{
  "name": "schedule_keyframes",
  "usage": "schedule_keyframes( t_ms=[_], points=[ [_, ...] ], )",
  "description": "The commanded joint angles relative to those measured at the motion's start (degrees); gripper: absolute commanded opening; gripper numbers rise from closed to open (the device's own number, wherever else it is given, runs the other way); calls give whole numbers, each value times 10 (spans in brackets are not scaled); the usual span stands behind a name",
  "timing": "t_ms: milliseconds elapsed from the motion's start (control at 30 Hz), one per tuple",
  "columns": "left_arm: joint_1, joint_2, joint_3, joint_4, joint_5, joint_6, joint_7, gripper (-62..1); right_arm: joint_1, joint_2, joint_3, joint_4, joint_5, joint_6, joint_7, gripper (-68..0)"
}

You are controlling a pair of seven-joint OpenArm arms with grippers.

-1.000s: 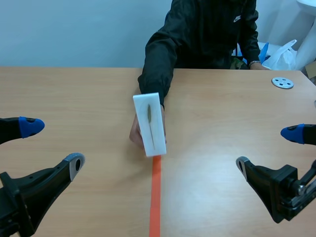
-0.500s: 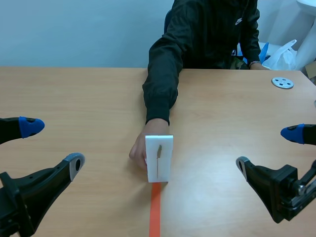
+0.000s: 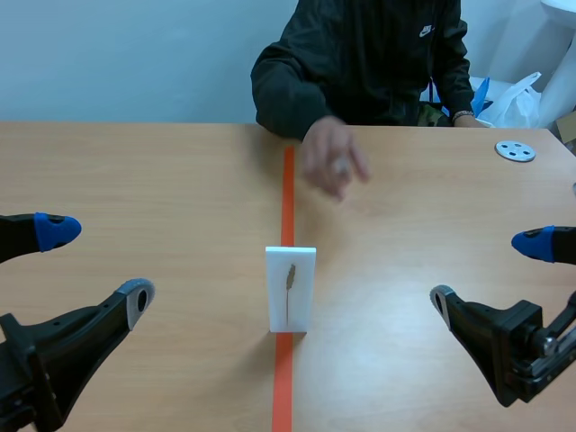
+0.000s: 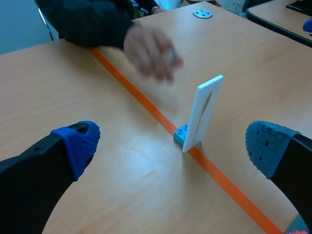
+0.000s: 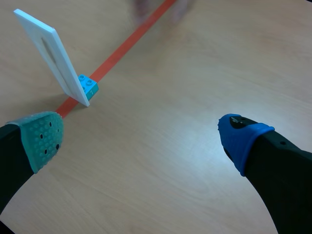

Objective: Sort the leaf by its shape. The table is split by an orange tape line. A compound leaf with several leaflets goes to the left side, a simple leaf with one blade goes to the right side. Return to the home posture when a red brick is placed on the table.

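hand (image 3: 331, 162) pulled back, leaf card (image 3: 290, 310) left standing on tape (image 3: 287, 189)

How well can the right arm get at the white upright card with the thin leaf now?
Probably yes: the right gripper is open, only bare table lies between it and the white upright card, and the person's hand is far behind it.

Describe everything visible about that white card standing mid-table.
The white card is a flat, rigid-looking, plastic-like rectangle standing on its short edge, face toward the robot. A slender greenish-brown leaf, seemingly one blade, runs lengthwise in a narrow recess down its face. A small turquoise brick behind its foot props it. It sits on the orange tape line; the person's hand is clear of it.
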Motion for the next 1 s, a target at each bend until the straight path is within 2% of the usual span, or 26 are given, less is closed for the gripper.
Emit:
schedule_keyframes(
  t_ms=[0, 100, 233, 367, 467, 867, 967],
  points=[
    [0, 3, 2, 9, -3, -1, -4, 14, 3, 5, 8, 2, 6, 0, 8, 4],
    [0, 3, 2, 9, 1, -1, -3, 14, 3, 5, 8, 2, 6, 0, 8, 4],
    [-5, 3, 3, 9, 28, -8, 12, 14, 3, 5, 8, 2, 6, 0, 8, 4],
    [-22, 3, 9, 8, 29, -14, 25, 14, 3, 5, 8, 2, 6, 0, 8, 4],
    [-40, 3, 21, -2, 50, -17, 25, 14, 3, 5, 8, 2, 6, 0, 8, 4],
    [-139, 3, 104, -123, 60, -38, 17, 14, 3, 5, 8, 2, 6, 0, 8, 4],
    [-171, 3, 133, -157, 83, -38, 0, 14, 3, 5, 8, 2, 6, 0, 8, 4]
  ],
)
